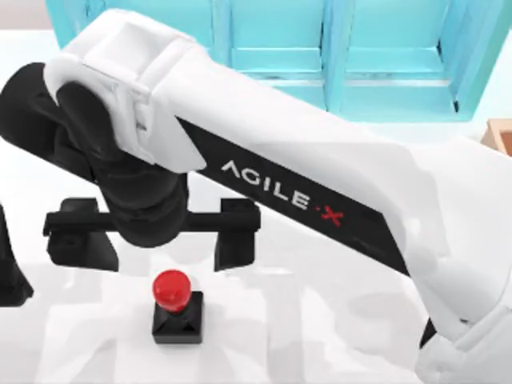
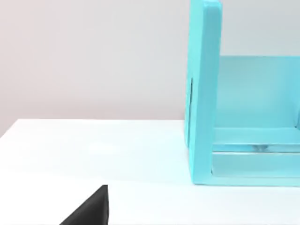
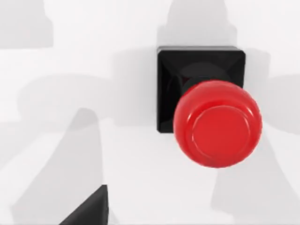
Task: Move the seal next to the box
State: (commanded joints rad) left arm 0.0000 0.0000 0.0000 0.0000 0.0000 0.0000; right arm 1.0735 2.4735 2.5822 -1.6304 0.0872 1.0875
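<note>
Low in the top view, left of centre, the seal (image 1: 177, 307) is seen upright on the white table (image 1: 320, 336), untouched. Just above it the right gripper (image 1: 168, 244) is spread wide, holding nothing. If a descent is misjudged, the red knob could be clipped and the seal toppled. At the right edge, the box (image 1: 500, 134) is barely glimpsed. At the far left edge, the left arm sits parked.

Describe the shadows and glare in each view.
Top view: soft grey arm shadows lie on the table around the seal, whose knob carries a small highlight. Right wrist view: overlapping pale shadows surround the seal. Left wrist view: even light, faint sheen on the cabinet.
</note>
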